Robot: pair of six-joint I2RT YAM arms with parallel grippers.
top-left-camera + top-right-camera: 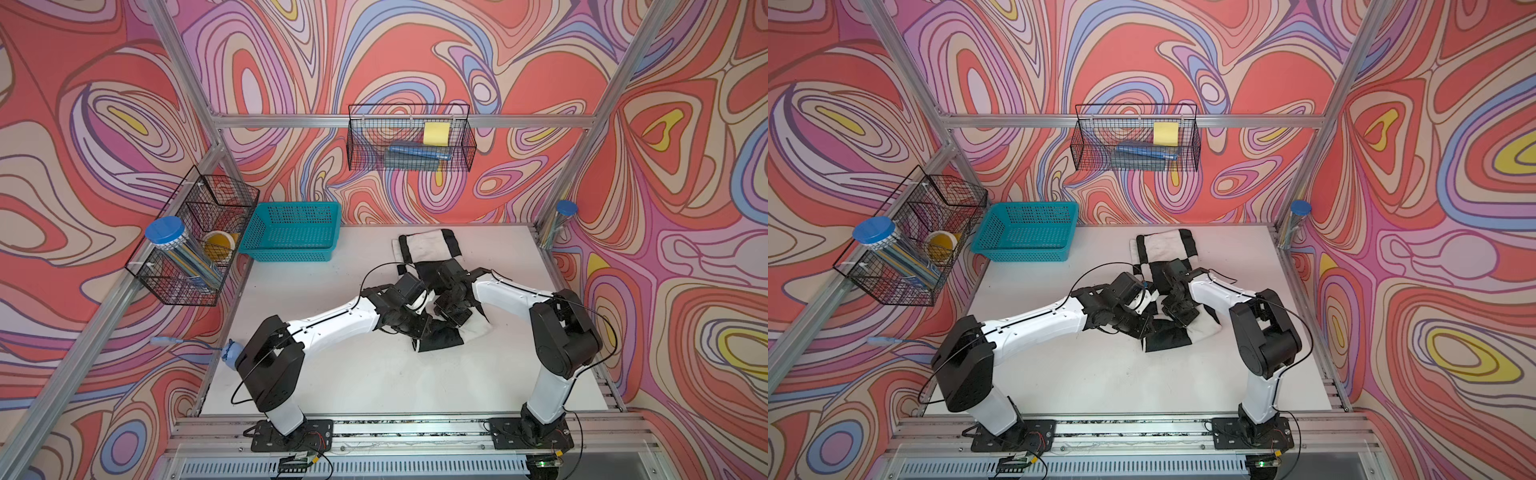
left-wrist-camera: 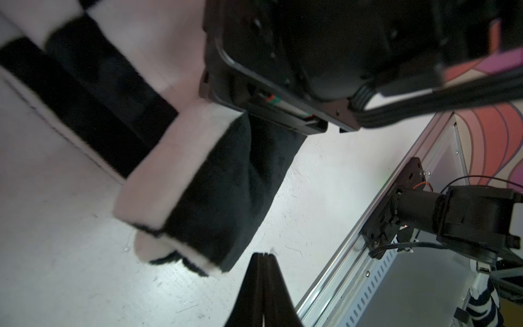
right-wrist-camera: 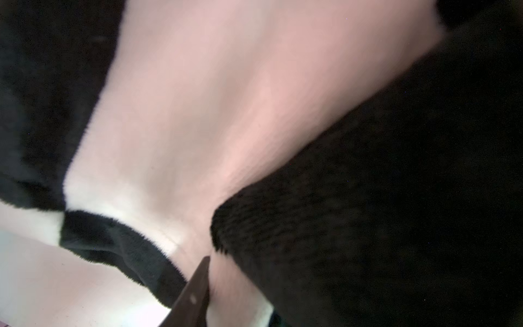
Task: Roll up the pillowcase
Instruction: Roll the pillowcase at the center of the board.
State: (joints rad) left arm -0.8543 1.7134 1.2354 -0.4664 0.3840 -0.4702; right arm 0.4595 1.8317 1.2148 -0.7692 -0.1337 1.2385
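Note:
The pillowcase (image 1: 428,247), plush cloth in big black and white squares, lies as a narrow strip on the right half of the white table (image 1: 332,374), bunched at its near end in both top views (image 1: 1167,336). Both grippers hang over that near end. My left gripper (image 2: 263,254) is shut with nothing in it, just off a raised folded corner of the pillowcase (image 2: 198,184). My right gripper (image 3: 263,263) is buried in the cloth (image 3: 226,113). One of its fingers (image 3: 198,283) presses against white plush. The other finger is hidden under black plush.
A teal plastic basket (image 1: 291,237) stands at the back left of the table. Wire baskets hang on the left frame (image 1: 199,232) and the back wall (image 1: 411,137). An aluminium rail (image 1: 395,428) runs along the front edge.

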